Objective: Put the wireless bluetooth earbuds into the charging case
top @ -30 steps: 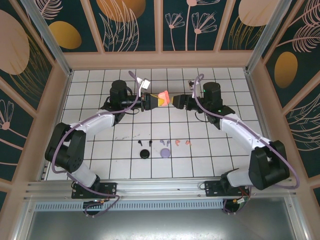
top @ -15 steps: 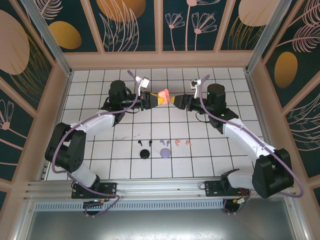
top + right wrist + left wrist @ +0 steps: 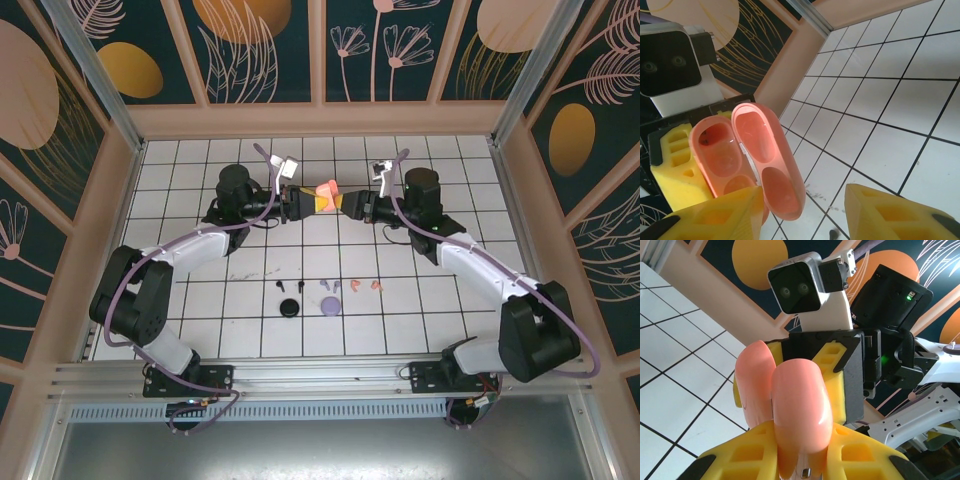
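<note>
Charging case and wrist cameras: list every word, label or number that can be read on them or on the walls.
None can be read.
The pink charging case is plain.
The white wrist camera carries no legible marking.
The wall panels bear leaf and circle patterns, no lettering.

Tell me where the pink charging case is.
Top view: the pink charging case, lid open, is held above the far middle of the table in the left hand, with the right hand just to its right.

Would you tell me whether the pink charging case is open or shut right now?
Open: the charging case has its two halves hinged apart, both hollow insides visible.
</note>
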Tool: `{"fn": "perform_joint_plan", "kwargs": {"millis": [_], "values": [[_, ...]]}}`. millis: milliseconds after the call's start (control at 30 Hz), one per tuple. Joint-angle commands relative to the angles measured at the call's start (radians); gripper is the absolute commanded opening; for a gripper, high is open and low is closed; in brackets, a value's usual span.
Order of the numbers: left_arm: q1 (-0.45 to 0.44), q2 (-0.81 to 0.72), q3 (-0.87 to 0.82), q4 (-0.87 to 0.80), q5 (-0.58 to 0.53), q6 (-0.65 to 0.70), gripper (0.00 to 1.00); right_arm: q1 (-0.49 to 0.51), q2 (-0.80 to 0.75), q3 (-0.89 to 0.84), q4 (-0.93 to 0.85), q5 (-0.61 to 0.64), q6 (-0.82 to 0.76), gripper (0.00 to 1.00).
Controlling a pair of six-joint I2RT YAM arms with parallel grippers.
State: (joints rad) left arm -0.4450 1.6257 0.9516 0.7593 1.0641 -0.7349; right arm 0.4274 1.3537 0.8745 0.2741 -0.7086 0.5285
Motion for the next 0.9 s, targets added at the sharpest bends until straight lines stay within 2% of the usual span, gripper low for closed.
{"fn": "perform_joint_plan", "kwargs": {"millis": [0, 367, 533, 733, 867], "values": [[-0.007, -0.018, 0.003, 0.051, 0.010, -0.007, 0.00, 0.008, 0.007, 0.014, 0.060, -0.022, 0.006, 0.44], [-0.009, -0.018, 0.009, 0.060, 0.005, -0.012, 0.00, 0.012, 0.027, 0.013, 0.128, -0.086, 0.049, 0.32], [-0.011, -0.018, 0.008, 0.072, -0.003, -0.017, 0.00, 0.020, 0.035, 0.014, 0.122, -0.099, 0.044, 0.31], [-0.011, -0.021, 0.012, 0.080, -0.009, -0.024, 0.00, 0.020, 0.029, -0.004, 0.122, -0.088, 0.041, 0.19], [-0.012, -0.021, 0.015, 0.080, -0.010, -0.023, 0.00, 0.020, 0.025, -0.010, 0.123, -0.082, 0.042, 0.15]]}}
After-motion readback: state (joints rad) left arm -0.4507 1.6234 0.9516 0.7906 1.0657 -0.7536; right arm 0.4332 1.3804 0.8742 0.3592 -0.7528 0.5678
